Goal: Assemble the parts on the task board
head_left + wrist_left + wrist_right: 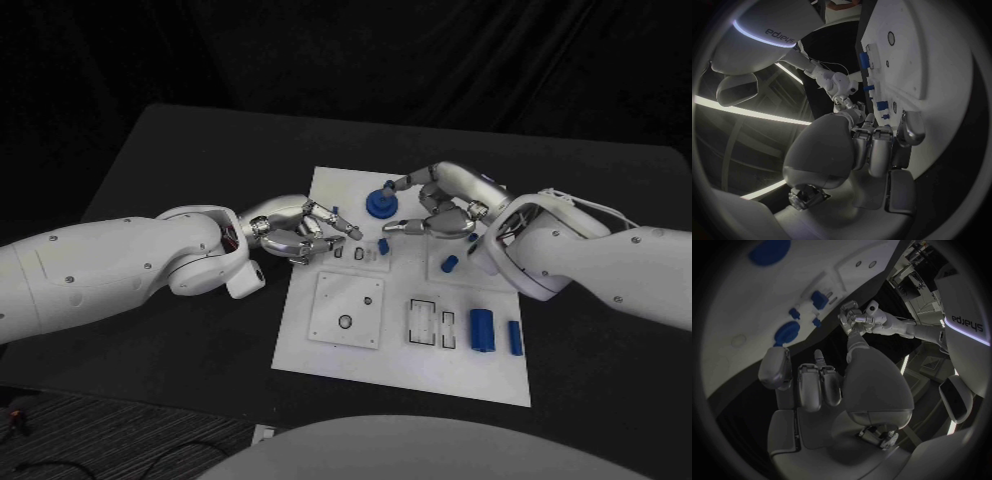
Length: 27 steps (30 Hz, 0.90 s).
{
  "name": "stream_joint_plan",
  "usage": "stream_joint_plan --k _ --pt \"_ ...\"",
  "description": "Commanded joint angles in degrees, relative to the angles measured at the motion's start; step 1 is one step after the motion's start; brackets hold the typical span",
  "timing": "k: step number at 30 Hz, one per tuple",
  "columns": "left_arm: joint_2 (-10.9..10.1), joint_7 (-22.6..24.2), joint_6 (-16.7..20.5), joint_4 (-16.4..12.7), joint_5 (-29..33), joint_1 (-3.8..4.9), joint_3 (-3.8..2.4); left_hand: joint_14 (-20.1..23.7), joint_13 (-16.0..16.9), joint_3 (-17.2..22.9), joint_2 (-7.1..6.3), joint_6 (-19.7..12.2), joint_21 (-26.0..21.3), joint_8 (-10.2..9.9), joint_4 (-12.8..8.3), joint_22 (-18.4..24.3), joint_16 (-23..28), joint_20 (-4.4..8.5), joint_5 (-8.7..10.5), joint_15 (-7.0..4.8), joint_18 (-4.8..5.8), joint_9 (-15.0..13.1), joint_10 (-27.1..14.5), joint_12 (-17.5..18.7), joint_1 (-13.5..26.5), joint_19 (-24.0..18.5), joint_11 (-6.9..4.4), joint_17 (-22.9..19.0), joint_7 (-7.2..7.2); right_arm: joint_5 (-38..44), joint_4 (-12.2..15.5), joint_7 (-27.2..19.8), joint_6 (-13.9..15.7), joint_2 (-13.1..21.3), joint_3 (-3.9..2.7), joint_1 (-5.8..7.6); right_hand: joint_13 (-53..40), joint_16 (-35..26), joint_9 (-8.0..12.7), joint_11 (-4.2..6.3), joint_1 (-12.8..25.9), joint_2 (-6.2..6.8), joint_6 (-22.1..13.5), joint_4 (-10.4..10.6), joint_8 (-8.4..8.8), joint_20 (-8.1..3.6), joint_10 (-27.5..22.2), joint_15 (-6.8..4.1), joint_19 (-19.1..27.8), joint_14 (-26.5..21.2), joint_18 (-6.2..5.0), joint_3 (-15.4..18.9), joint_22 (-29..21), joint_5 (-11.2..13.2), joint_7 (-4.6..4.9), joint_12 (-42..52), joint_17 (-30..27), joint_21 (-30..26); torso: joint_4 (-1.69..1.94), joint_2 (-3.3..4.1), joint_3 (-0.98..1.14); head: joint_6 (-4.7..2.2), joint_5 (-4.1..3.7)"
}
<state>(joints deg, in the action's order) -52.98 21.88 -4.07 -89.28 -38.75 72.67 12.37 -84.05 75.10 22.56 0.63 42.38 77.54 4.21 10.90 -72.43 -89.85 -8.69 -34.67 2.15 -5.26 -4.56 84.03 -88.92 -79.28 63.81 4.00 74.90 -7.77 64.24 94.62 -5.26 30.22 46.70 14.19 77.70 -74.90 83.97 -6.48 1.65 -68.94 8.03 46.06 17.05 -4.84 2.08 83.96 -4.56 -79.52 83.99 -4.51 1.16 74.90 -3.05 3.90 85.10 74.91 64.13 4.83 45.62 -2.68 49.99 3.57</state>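
Both hands over the far end of the white board (329, 350), mid-assembly.

Left hand (296, 232) raised at the board's left edge, fingers curled in toward a small blue piece (335, 213) at its fingertips; perhaps pinched, but impossible to tell from here. Right hand (444, 207) hovering beside the round blue part (381, 204) near the far edge, fingers bent, grip likewise unclear. Another small blue piece (384, 244) standing between the two hands; two blue cylinders (482, 330) close together, at the board's near right corner. Main risk: hands crowded close together, so a reach toward the middle piece could knock wrists or nudge the round part off its seat. Also a chance of tipping the small piece if pressed down at a tilt.
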Motion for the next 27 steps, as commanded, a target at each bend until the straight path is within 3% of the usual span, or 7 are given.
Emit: stream_joint_plan --k 1,7,12,15,20,21,27 --pt "-0.5 -0.2 2.4 -0.8 0.4 0.13 -0.06 -5.9 13.5 -0.1 0.09 -0.3 -0.3 -0.1 0.5 0.0 -0.2 0.53 0.13 -0.57 -0.73 0.1 3.3 0.3 0.9 0.1 -0.37 15.1 0.09 -2.7 1.3 -2.7 3.9 1.3 -0.03 1.96 -8.9 -1.1 0.3 -0.70 3.8 -2.03 0.2 -0.2 -0.20 0.22 1.2 0.48 1.0 2.3 -0.70 1.4 8.1 0.2 0.20 -1.0 5.4 -1.5 0.04 -0.02 0.00 0.01 0.10" --pt "-1.7 -1.9 6.1 -2.6 0.4 0.90 -0.07 -5.9 13.8 -3.2 0.24 1.3 -0.6 0.3 4.5 -0.5 -0.2 0.76 7.43 -0.62 -0.55 -0.1 3.9 0.1 4.2 1.1 -0.32 15.1 -0.18 -10.6 3.1 -4.9 4.5 4.5 -0.02 5.48 -8.2 -1.7 0.8 -1.39 10.9 -7.45 0.9 -0.2 -0.54 0.88 0.4 1.08 2.0 1.7 -0.99 6.4 7.8 0.2 0.79 -1.7 4.5 -3.2 -0.05 -0.28 0.19 0.01 0.22" --pt "-2.2 -5.2 9.7 -3.6 0.4 2.98 -0.09 -5.9 14.4 -8.4 0.88 5.5 -0.3 3.0 5.7 -1.7 -0.2 0.27 19.10 -0.02 -0.18 -1.1 5.1 -0.6 7.8 3.4 0.60 15.1 -1.38 -14.7 3.7 -5.3 4.3 6.8 -0.01 6.90 -8.4 -1.5 0.6 -1.65 13.8 -10.37 2.7 -0.3 -1.57 1.15 0.5 1.36 1.9 1.8 -0.96 8.9 7.9 0.1 1.24 -1.5 4.7 -3.1 -0.28 -0.77 0.54 0.01 0.36" --pt "-2.1 -8.8 11.0 -4.0 0.4 4.95 -0.09 -5.9 14.8 -11.4 1.13 7.9 0.2 5.3 5.7 -2.6 -0.2 -0.33 21.49 0.65 0.06 -1.9 5.8 -1.0 8.8 5.0 1.43 15.1 -1.68 -15.5 3.4 -4.5 3.5 7.8 -0.01 7.24 -8.4 -1.5 0.3 -1.94 12.2 -11.96 4.1 -0.5 -2.29 1.39 0.5 1.60 1.9 1.8 -0.99 9.7 7.8 -1.1 1.63 -1.5 4.7 -3.3 -0.27 -1.08 0.70 0.01 0.18" --pt "-0.9 -20.2 10.5 -4.4 0.4 9.06 -0.09 -5.9 14.9 -17.3 2.20 11.3 1.3 12.4 5.7 -4.5 -0.2 0.34 25.40 -0.35 0.46 -6.4 6.0 -1.1 11.2 7.9 0.16 15.1 0.05 -15.0 2.8 -2.1 -0.2 9.2 0.00 7.48 -8.6 -1.1 -0.4 -2.30 9.6 -13.54 6.3 -0.4 -3.40 1.60 0.7 1.84 1.5 2.0 -0.88 10.8 8.0 -4.0 2.07 -1.2 5.1 -2.7 -0.46 -1.62 1.36 0.01 0.06" --pt "-0.5 -22.7 9.7 -4.3 0.4 9.79 -0.09 -5.9 14.9 -18.4 2.62 10.6 1.3 13.6 5.5 -4.6 -0.2 0.63 25.68 -0.63 0.47 -7.6 6.0 -1.1 11.9 8.2 -0.30 15.1 0.18 -14.5 2.7 -1.5 -0.7 9.4 0.00 7.49 -8.9 -0.8 -0.5 -2.18 7.6 -13.76 6.7 -0.5 -3.52 1.62 1.0 1.82 1.1 2.3 -0.79 11.1 8.1 -6.7 2.09 -0.9 5.4 -2.1 -0.47 -1.70 1.47 0.01 0.04" --pt "2.8 -39.6 1.7 -3.3 0.4 13.73 -0.09 -5.9 14.9 -21.9 3.83 8.4 1.6 23.0 5.0 -5.7 -0.2 2.01 25.19 -2.11 0.79 -18.0 6.0 -1.1 11.4 10.2 -1.52 15.1 1.80 -7.3 2.6 3.2 -4.1 10.5 0.00 7.54 -10.3 0.6 -1.0 -1.98 2.9 -14.38 7.8 -0.6 -3.93 1.32 2.4 1.48 -0.6 3.3 -0.30 11.5 8.8 -10.9 1.76 0.5 7.2 1.0 -0.90 -2.41 2.40 0.01 -0.32"
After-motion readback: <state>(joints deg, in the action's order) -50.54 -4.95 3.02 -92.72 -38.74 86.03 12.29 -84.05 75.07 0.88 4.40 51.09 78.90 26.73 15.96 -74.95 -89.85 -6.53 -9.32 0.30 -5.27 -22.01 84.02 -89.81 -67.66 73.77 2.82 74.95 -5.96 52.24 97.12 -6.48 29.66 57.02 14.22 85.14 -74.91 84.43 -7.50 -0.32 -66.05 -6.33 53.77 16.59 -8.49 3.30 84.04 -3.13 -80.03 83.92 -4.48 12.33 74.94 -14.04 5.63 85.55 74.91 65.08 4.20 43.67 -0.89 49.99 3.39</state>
